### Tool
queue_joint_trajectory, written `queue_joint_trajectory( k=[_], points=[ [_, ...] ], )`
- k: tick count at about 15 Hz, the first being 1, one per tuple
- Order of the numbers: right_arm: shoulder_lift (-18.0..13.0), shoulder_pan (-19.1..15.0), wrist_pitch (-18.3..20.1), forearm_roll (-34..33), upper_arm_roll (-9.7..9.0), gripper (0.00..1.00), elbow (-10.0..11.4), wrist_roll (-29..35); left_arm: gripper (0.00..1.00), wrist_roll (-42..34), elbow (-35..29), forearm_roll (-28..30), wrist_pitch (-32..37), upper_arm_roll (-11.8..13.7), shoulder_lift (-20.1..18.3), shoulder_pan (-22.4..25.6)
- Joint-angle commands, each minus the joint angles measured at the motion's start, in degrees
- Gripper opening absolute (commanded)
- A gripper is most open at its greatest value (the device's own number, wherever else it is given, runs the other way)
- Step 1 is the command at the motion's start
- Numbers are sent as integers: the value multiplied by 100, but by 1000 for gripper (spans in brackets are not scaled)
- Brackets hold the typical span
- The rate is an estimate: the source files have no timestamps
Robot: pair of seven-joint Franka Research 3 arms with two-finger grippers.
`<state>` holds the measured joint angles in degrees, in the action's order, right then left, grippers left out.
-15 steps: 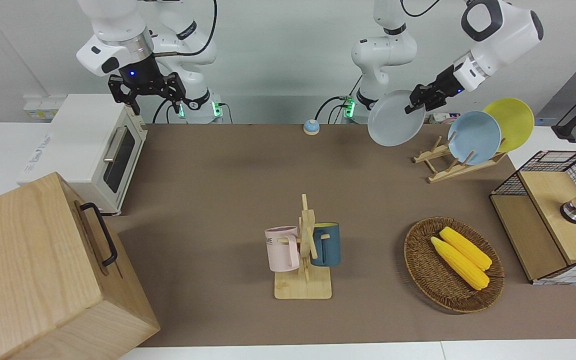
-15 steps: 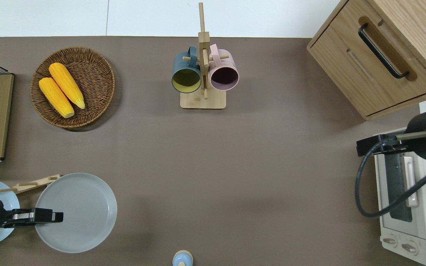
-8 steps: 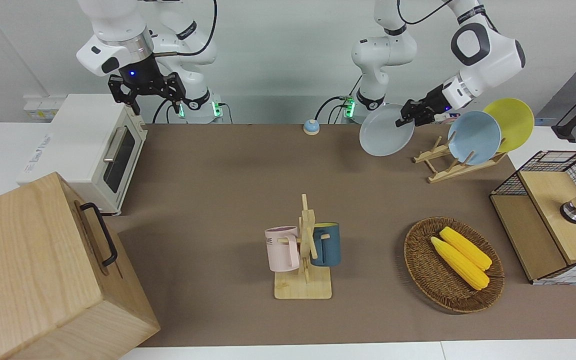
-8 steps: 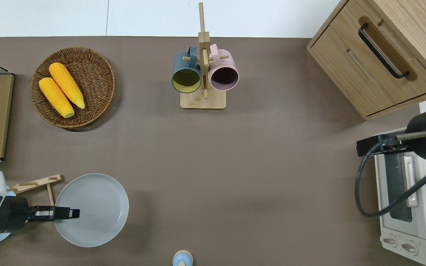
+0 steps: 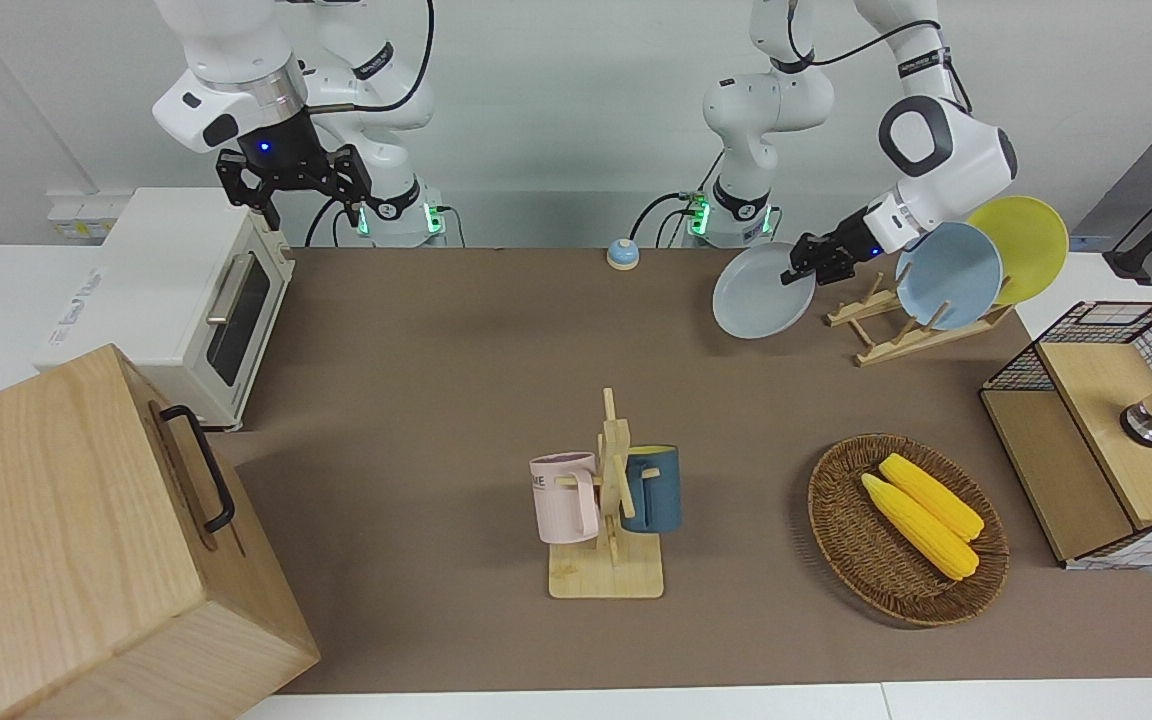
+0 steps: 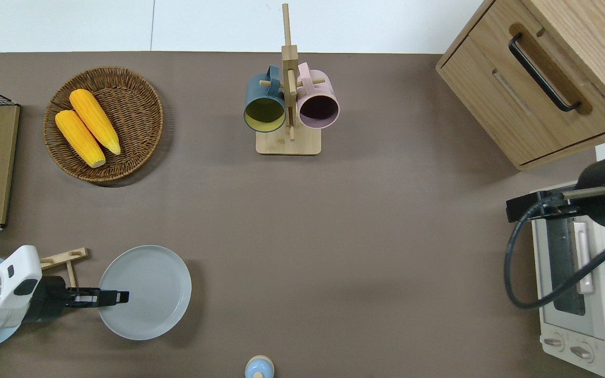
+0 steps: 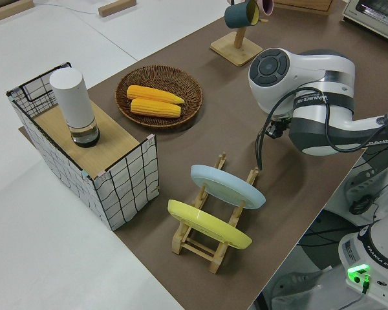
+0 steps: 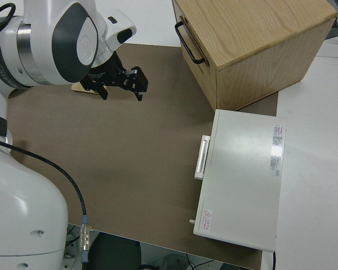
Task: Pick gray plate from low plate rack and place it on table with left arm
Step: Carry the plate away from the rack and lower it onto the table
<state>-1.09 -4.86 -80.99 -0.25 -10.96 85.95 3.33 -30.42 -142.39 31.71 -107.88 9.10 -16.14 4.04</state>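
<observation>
1. Left gripper (image 6: 118, 297) has its jaws pinching the rim of the gray plate (image 6: 150, 291), plate tilted, held over the desk (image 6: 334, 236) just beside the low plate rack (image 5: 886, 330), toward the middle of the desk from it.
2. Gray plate is clear of the rack pegs; cannot tell whether its low edge touches the desk.
3. Light blue plate (image 5: 948, 275) and yellow plate (image 5: 1021, 245) lean in the rack.
4. Right gripper (image 5: 294, 190) parked, jaws spread, holding nothing.
5. Farther from the robots: basket (image 6: 139, 152) with two corn cobs (image 6: 88, 127), mug stand (image 6: 288, 142) with blue and pink mugs.
</observation>
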Motion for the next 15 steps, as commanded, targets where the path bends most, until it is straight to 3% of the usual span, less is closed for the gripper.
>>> queue_joint_trajectory(
  k=[1, 10, 11, 15],
  points=[
    [-14, -41, 83, 43, -29, 990, -35, 1, 0, -709, -174, 308, -338, 13, 294, 26],
    [-14, -41, 83, 43, -38, 990, -35, -8, 0, -1150, -465, 327, -936, -14, 488, -35],
    [-14, -41, 83, 43, -38, 990, -35, 1, 57, -1159, -465, 318, -936, -5, 497, -26],
    [-14, -41, 74, 43, -29, 990, -35, -8, 707, -1150, -430, 300, -936, -5, 480, -52]
  ],
)
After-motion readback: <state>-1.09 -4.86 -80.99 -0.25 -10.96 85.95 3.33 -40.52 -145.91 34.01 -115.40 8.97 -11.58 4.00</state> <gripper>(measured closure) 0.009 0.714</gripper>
